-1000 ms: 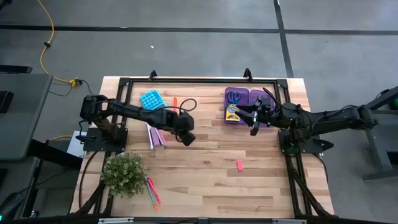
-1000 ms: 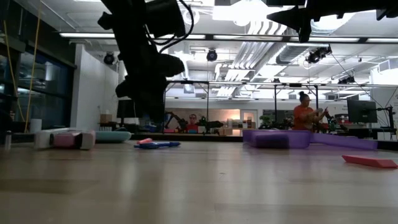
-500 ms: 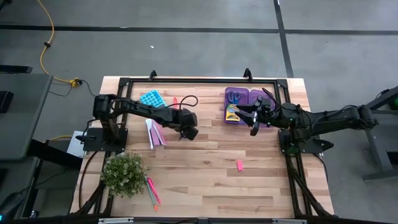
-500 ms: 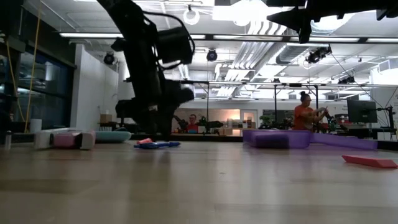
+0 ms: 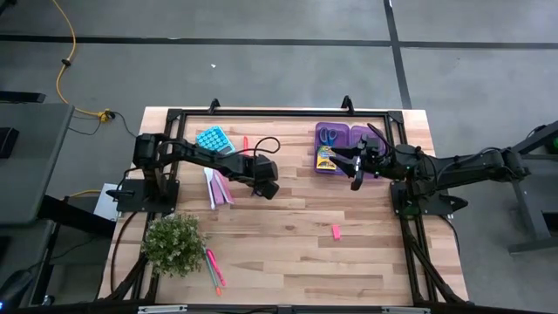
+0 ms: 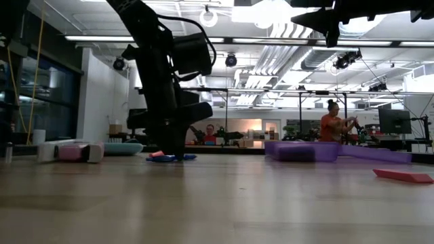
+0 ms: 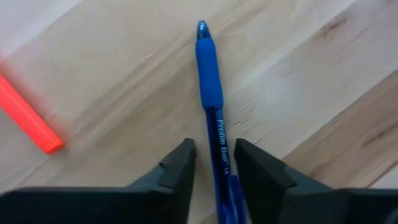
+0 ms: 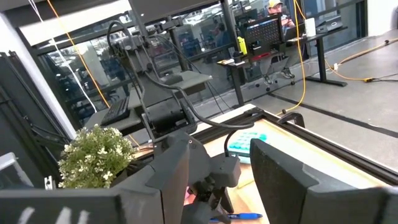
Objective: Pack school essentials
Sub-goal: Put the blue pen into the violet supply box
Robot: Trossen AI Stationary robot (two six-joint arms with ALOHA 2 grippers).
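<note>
The left arm's tool (image 7: 214,163) is down at the wooden worktop (image 5: 288,262), left of centre, with its two dark fingers (image 7: 180,165) set on either side of a thin blue pen (image 7: 210,81) that lies flat on the wood; the fingers are narrowly spread around the pen's barrel, and whether they actually press it cannot be told. The pen's rubber grip and tip stick out beyond the fingers. Just beside it lies a thin orange pen (image 7: 28,118), apart from the blue one. In the overhead view the same tool (image 5: 264,186) sits right of a light blue square calculator (image 5: 212,139) and some pale pink and white stationery (image 5: 218,187). The right arm's tool (image 5: 355,166) hangs above the far right part of the worktop with its fingers spread and nothing between them, just beside a translucent purple plastic case (image 5: 349,138) holding scissors with blue handles (image 5: 329,134) and a yellow-green crayon box (image 5: 325,159). A tiny pink eraser (image 5: 336,231) lies alone nearer the front, right of centre. A bushy green potted plant (image 5: 173,243) stands at the near left corner, with pink and green pens (image 5: 213,266) beside it.
</note>
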